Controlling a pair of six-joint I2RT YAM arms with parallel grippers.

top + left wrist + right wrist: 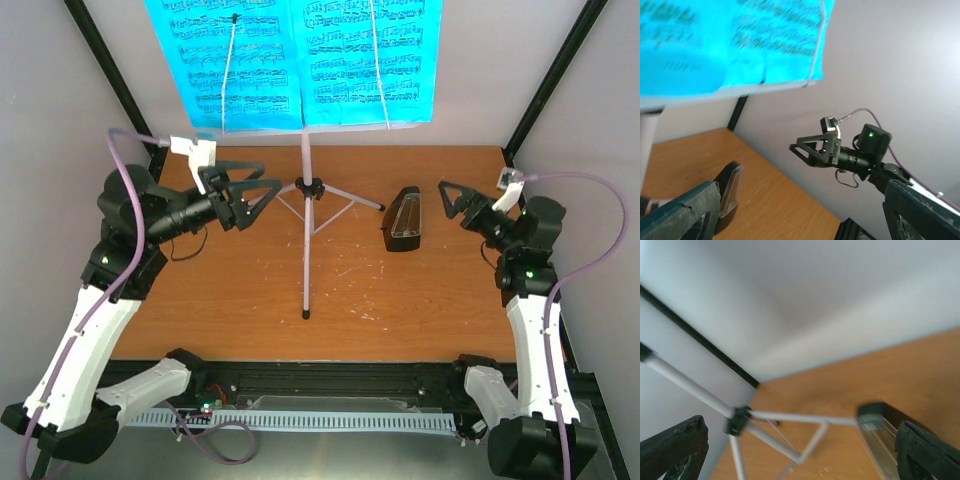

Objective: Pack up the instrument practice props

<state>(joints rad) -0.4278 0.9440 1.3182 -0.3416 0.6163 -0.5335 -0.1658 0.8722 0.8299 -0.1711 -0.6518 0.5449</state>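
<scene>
The white tripod music stand (305, 240) stands upright mid-table, and cyan sheet-music pages (290, 60) are spread on its desk at the top. A small black metronome (403, 220) with a clear cover sits right of the stand's legs. My left gripper (268, 178) hovers open just left of the tripod hub (308, 187) and holds nothing. To the right of the metronome, my right gripper (447, 200) is open and empty. The left wrist view shows the pages (715, 45), the metronome (727, 195) and the right gripper (812, 147). The right wrist view shows the hub (736, 421) and the metronome (880, 430).
The wooden table (240, 310) is walled by white panels with black frame posts (105, 70) at the back corners. A tripod leg (350, 197) reaches toward the metronome. A cable rail (320, 418) runs along the near edge between the arm bases.
</scene>
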